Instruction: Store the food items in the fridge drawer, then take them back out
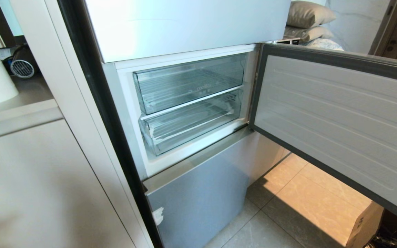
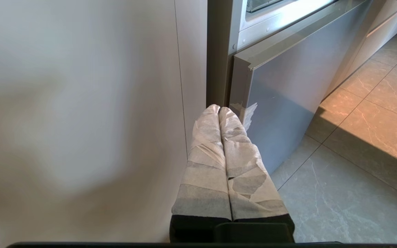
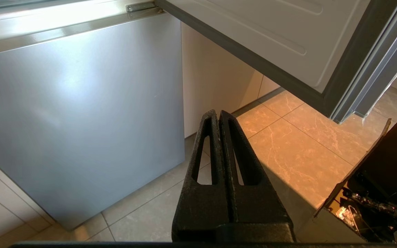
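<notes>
Fridge drawer [image 1: 190,122] pushed in, empty (both grippers [image 2: 219,109] [image 3: 218,113] pressed together, well above the floor).

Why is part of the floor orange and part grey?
Head view: sunlight warms the floor, and the open door shades the grey part. Right wrist view: same sunny patch, plus glare on the silver panel.

Swung-out fridge door [image 1: 336,117] leaves the fridge drawer [image 1: 190,125] front reachable, seemingly unblocked
</notes>
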### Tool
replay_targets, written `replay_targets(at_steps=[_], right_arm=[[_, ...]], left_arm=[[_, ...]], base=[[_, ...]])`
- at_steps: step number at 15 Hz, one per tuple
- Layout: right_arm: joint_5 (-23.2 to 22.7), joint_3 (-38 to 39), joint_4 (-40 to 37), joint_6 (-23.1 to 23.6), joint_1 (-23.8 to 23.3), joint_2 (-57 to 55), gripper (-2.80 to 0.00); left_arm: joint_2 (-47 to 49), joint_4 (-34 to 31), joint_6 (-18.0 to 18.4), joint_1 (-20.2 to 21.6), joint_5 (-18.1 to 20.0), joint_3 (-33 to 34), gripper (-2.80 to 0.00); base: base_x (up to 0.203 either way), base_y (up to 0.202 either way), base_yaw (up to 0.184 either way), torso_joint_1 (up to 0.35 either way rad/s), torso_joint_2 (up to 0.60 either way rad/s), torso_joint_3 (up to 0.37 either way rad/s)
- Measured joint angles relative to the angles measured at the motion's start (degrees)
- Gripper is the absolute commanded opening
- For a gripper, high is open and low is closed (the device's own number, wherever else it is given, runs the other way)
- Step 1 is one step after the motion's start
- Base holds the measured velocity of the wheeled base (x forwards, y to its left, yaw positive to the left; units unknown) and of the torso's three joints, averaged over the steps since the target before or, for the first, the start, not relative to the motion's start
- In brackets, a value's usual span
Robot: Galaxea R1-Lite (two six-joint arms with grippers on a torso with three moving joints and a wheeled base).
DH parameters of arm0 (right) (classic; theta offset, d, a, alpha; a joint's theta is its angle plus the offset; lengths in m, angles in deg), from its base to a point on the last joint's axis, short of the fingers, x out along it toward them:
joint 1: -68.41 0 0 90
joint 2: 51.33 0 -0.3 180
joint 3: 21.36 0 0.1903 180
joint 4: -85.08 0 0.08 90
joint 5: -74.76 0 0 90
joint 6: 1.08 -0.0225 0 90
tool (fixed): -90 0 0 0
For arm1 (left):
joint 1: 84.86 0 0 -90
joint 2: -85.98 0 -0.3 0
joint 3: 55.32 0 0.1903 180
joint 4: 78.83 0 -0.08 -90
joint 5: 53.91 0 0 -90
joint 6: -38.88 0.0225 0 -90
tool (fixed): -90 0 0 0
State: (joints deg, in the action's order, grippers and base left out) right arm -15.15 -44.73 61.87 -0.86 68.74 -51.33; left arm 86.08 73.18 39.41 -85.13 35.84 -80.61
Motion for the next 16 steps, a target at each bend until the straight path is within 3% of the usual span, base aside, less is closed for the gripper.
replay_targets(at_steps=[6, 16], right_arm=[[0.0, 0.0, 0.0, 0.0, 0.0, 0.0, -2.8], [0.0, 0.0, 0.0, 0.0, 0.0, 0.0, -2.8]], left_arm=[[0.0, 0.0, 0.0, 0.0, 0.0, 0.0, -2.8], [0.0, 0.0, 0.0, 0.0, 0.0, 0.0, -2.8]], base=[[0.001, -0.001, 0.017, 0.0, 0.0, 0.001], [0.001, -0.008, 0.172, 0.003, 0.0, 0.001]])
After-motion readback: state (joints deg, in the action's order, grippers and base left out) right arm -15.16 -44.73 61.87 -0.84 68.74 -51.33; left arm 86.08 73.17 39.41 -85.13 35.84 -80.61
